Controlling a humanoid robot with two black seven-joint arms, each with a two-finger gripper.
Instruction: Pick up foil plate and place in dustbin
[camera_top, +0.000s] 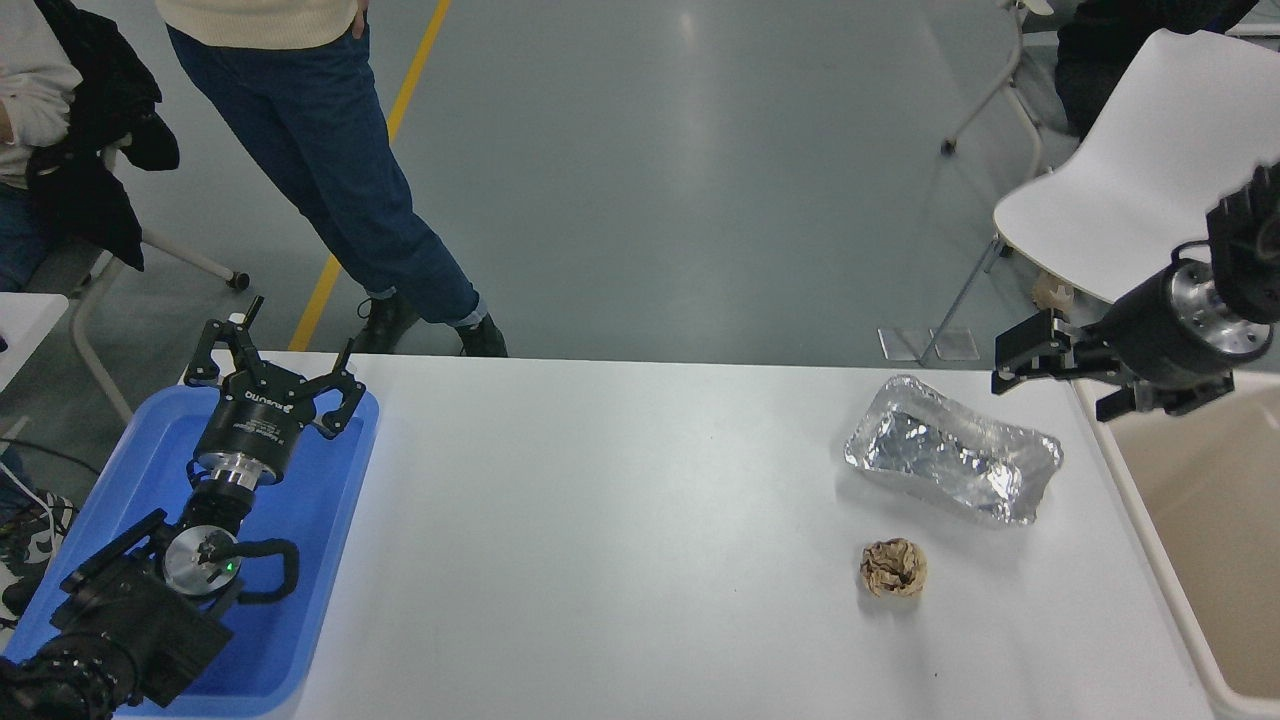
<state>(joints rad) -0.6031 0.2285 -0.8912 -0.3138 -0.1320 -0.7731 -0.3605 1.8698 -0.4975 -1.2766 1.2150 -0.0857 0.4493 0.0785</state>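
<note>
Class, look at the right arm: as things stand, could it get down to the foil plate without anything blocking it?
Probably yes. The right tool hangs open just past the foil plate's far right corner, with nothing between them. The paper ball lies on the plate's near side, and the dustbin stands to its right.

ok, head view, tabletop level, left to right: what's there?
Blue tray with the parked left gripper over it → paper ball → foil plate → right gripper, jaws open → dustbin.

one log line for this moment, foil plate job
phase: approach | right gripper: open, above table by foil plate | plate: on table, untouched | dustbin: right of plate | left gripper: parked, open
</note>
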